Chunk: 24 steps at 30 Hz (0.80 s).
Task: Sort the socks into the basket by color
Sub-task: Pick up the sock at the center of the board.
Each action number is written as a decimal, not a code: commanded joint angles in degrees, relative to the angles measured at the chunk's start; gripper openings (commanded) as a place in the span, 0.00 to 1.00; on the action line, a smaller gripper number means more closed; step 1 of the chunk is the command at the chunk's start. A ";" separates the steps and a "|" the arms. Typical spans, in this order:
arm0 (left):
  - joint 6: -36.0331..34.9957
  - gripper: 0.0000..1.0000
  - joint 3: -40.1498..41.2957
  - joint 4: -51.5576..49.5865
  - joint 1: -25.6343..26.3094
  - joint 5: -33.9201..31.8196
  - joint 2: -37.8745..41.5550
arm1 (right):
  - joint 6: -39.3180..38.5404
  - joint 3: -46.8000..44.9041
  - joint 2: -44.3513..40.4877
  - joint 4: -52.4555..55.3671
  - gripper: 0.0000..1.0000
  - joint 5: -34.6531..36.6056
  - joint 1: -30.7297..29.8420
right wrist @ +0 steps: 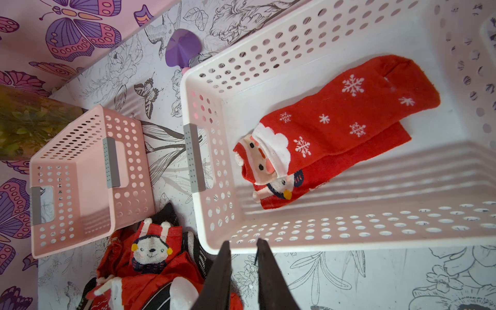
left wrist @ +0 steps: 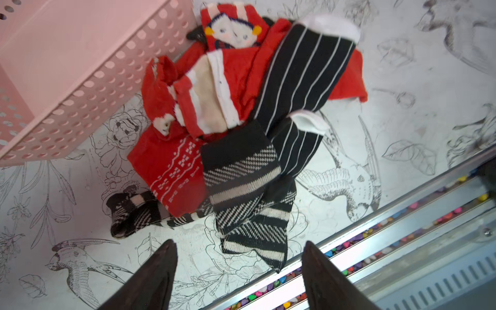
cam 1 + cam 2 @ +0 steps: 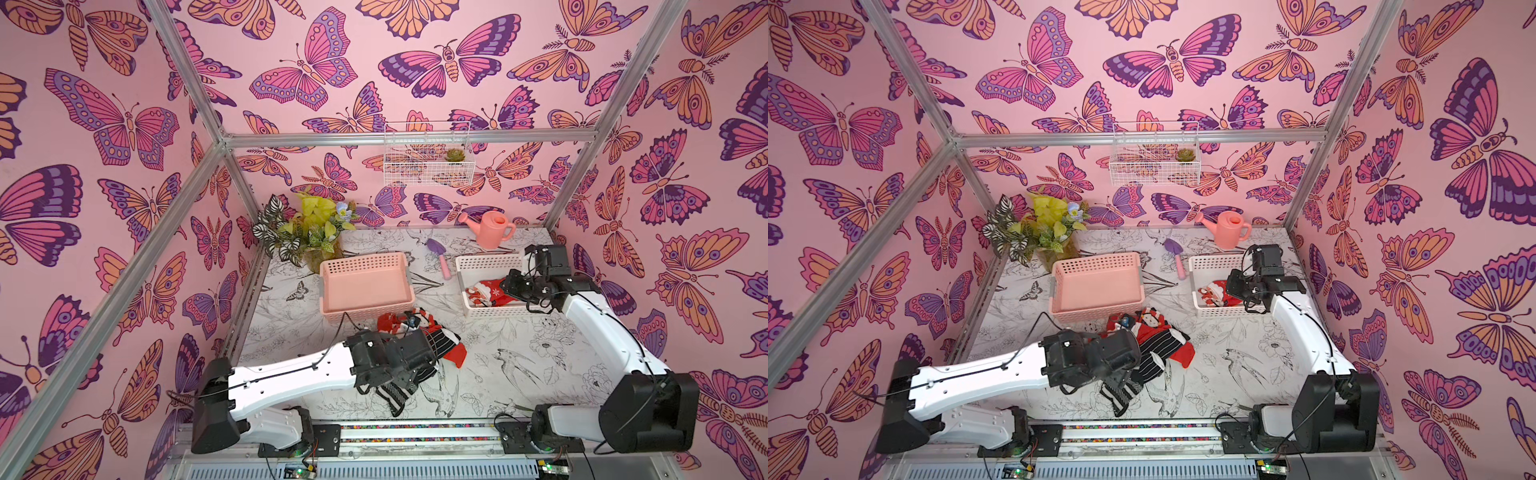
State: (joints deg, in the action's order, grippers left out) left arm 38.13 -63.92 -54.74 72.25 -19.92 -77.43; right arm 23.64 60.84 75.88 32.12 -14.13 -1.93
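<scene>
Near edge: front rail, then left gripper over the table, just rail-side of the sock pile. Left wrist view gives what both top views can't: jaws wide, nothing between them. In the top views the wrist housing covers the fingers and part of the pile.

Same view splits the pile:
- patterned sock, black-and-white, closest to the fingers, long axis running pile-to-rail
- pinstriped sock beside it, white cuff at the end away from the rail
- red socks heaped on the side toward the pink basket, right up against its wall

Further back, right gripper hovers above the rim of the white basket, fingers a narrow gap apart, holding nothing. Top views show only a red bundle in there, partly behind the arm.

Right wrist view resolves it: snowflake sock lies roughly lengthwise in the basket, Santa-face end toward the handled wall facing the pink basket. It's stacked on a second red sock with about the same heading.

Far edge: trowel, watering can.
</scene>
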 commanded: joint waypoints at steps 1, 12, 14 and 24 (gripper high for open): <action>5.74 0.71 1.83 -2.84 2.10 -2.74 -2.22 | -0.89 -0.24 -0.99 1.44 0.20 -0.55 -0.29; 12.18 0.62 1.48 -2.62 4.23 -2.12 -7.62 | -1.11 0.27 -0.60 1.63 0.20 -0.72 -0.49; 12.47 0.61 1.78 -2.31 4.30 -1.17 -8.44 | -1.14 0.16 -0.38 1.45 0.20 -0.66 -0.50; 10.94 0.59 2.49 0.48 4.66 1.12 -12.49 | -0.92 0.20 -0.02 0.88 0.20 -1.27 -0.47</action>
State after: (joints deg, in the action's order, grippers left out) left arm 49.54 -62.30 -54.94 76.58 -19.16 -88.66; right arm 23.53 60.77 75.75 32.38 -14.66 -1.98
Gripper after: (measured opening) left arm 0.592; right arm 0.198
